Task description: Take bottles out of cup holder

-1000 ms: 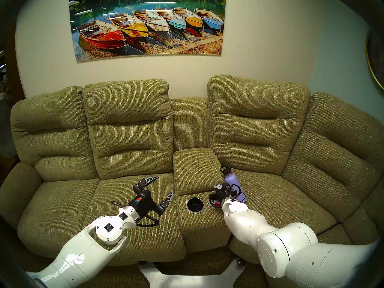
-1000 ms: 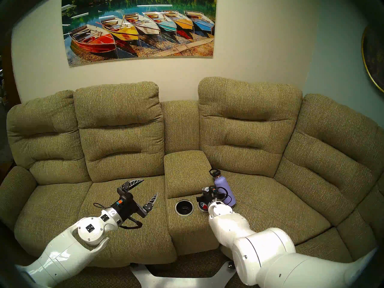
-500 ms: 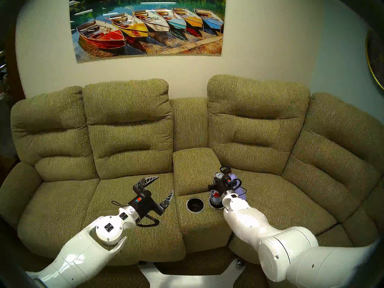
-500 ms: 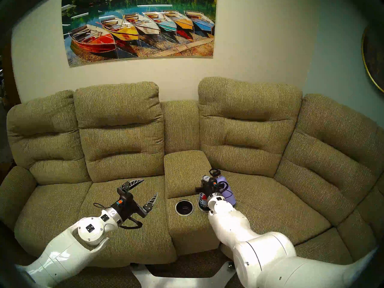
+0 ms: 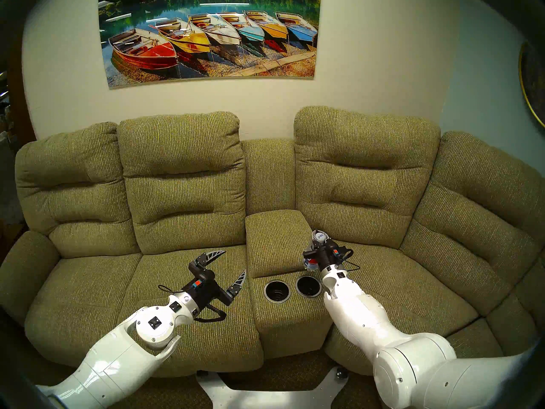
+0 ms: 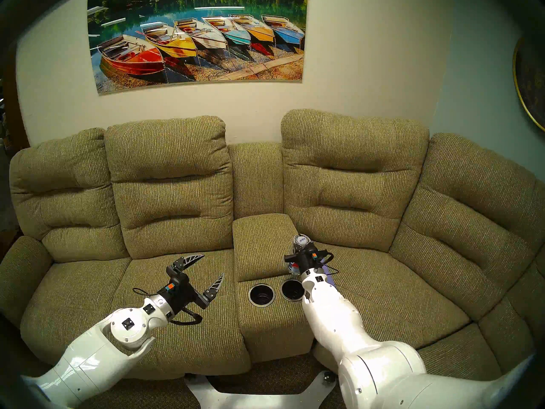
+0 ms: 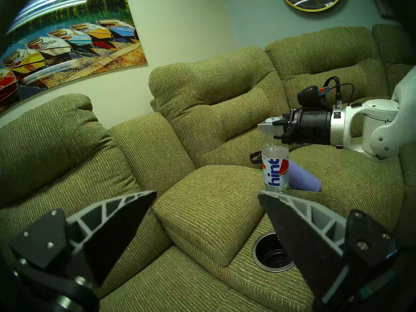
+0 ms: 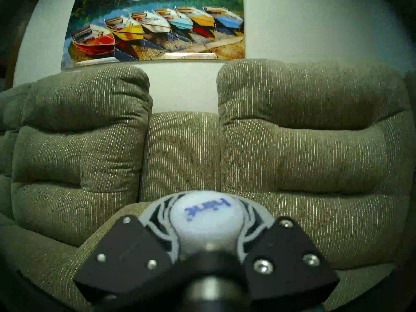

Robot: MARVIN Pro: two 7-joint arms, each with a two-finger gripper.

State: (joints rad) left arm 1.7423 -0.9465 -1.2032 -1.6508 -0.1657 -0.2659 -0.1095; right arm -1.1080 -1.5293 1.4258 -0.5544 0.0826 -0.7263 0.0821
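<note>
Left gripper (image 5: 233, 269): jaws spread wide with nothing between them; it hangs over the seat cushion (image 5: 188, 281) at about 9 o'clock of the cup holder, touching neither bottle.
Left fingers (image 7: 119, 217): in the left wrist view two dark ribbed blades frame the console, far apart.
Cup holder (image 5: 277, 291): two round black wells with silver rims, side by side in the front of the olive console (image 5: 286, 320); both wells stand bare, ribbed black floors showing.
Right gripper (image 7: 273, 128): jaws pinched on the neck of the clear bottle just under its cap, reaching in from 3 o'clock in the left wrist view.
Right fingers (image 8: 157, 217): grey-and-black tips curl round both sides of the white cap.
Clear bottle (image 7: 275, 167): upright, hanging from the grip above the console at about 12 o'clock of the right well; white label with blue "hint" lettering and a red wedge, blue print on the cap top.
Lavender flask (image 7: 302, 177): lies tilted on the seat beyond the console, directly behind the clear bottle, its black loop handle (image 7: 254, 157) poking out at 9 o'clock of that bottle; whether the two touch cannot be told.
</note>
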